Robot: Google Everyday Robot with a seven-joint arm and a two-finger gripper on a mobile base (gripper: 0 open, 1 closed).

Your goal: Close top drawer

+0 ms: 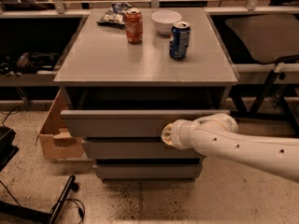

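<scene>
A cardboard box [51, 136] is seen on the floor beside the left edge of the table [107, 59]; on the top, a crumpled snack bag [112, 16] lies at the far left corner, an orange soda can [134, 26] and a white bowl [166, 21] stand along the far edge, and a blue soda can [179, 40] stands right of centre.

The top drawer [117, 123] is found under the near edge, pulled part-way out, its plain front proud of the two lower drawer fronts [135, 149].

The gripper [167, 135] is set against that front, right of its middle and low; how far it is open cannot be told, and nothing is seen to be held.

The drawer is judged rigid and free-sliding; no handle is offered, so a flat push near the middle of the panel is advised, lest it skew on its runners.
</scene>
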